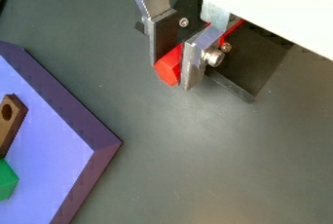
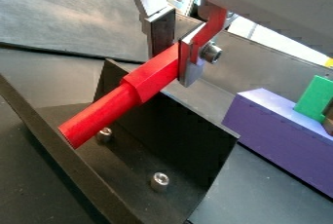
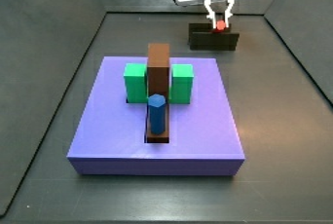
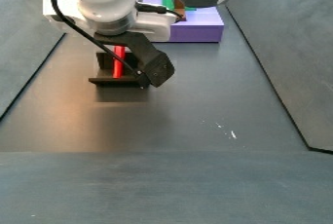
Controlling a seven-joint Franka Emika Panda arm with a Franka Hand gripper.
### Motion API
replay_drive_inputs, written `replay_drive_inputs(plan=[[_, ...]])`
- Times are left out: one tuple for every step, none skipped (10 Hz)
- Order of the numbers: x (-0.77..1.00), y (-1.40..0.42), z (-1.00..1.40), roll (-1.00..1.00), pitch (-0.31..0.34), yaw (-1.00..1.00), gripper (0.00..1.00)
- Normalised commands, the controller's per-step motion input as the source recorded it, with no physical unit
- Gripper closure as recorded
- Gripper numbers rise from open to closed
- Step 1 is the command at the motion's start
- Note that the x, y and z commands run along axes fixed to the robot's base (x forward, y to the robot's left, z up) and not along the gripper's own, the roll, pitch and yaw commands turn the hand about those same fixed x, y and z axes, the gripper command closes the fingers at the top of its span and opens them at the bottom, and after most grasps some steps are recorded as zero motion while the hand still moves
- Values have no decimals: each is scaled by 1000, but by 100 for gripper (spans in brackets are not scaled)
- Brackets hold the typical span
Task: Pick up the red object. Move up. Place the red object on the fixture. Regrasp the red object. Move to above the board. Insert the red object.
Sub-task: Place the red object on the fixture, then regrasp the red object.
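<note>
My gripper (image 2: 174, 55) is shut on the hexagonal end of the red object (image 2: 120, 101), a thin red peg whose round end reaches down into the fixture (image 2: 156, 150), a dark open bracket. In a wrist view the red end (image 1: 168, 68) shows between the silver fingers (image 1: 194, 60). In a side view the gripper (image 3: 219, 14) stands over the fixture (image 3: 212, 39) at the far right, with the peg (image 3: 219, 23) leaning. In a side view the peg (image 4: 119, 60) sits in the fixture (image 4: 120, 77). The purple board (image 3: 156, 121) lies in the middle.
The board carries green blocks (image 3: 135, 82), a brown bar (image 3: 159, 64) and a blue cylinder (image 3: 156, 114). Its corner shows in a wrist view (image 1: 65, 121) with the brown bar (image 1: 11, 119). Dark walls (image 3: 293, 62) bound the floor.
</note>
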Motion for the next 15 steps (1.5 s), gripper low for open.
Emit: replay_drive_inputs(plan=[[3,0,-26,0,0,43,100],[0,0,0,0,0,0,100],[0,0,0,0,0,0,0],[34,0,80,460,0,83,0],[37,0,111,534,0,89,0],[23,0,166,546,-9,80,0],[34,57,114,266,0,100,0],[0,71,160,337,-54,117,0],[-14,49,203,569,-149,97,0],[0,11,234,634,-143,109,0],[0,0,237,709,-106,126,0],[9,0,234,889,-89,120,0],[0,0,180,1000,-83,114,0],[0,0,126,1000,-60,114,0],[0,0,74,1000,-43,111,0]])
